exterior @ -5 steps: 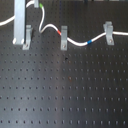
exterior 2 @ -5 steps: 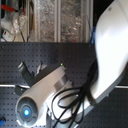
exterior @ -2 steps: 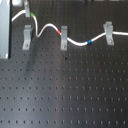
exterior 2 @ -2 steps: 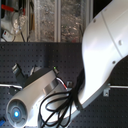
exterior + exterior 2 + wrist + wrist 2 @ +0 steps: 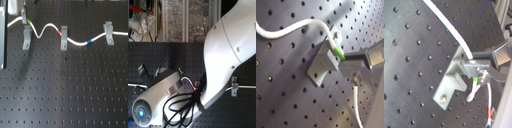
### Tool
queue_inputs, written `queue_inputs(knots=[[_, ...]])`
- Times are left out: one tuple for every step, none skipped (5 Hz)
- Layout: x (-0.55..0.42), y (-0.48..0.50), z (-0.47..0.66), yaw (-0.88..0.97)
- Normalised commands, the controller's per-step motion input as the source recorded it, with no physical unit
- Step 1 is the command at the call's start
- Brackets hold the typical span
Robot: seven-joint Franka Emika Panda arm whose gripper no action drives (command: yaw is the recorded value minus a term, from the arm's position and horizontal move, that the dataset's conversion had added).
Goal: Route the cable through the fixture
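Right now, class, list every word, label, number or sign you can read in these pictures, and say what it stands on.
None can be read in any view.
The cable carries only plain red, blue and green bands, no lettering.
The clips, the black board and the white arm show no text.
The clutter behind the arm in the second exterior view is too blurred to tell.

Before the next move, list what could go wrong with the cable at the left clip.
The thin white cable is hooked in the middle grey metal clip and right clip; a hard pull could lift it out. At the left grey forked clip, the hand holds the green band beside the fork, so it may catch a prong or slip.
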Motion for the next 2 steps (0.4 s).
queue_inputs(knots=[[-0.227,0.112,0.19,0.00],[-0.249,0.273,0.16,0.00]])
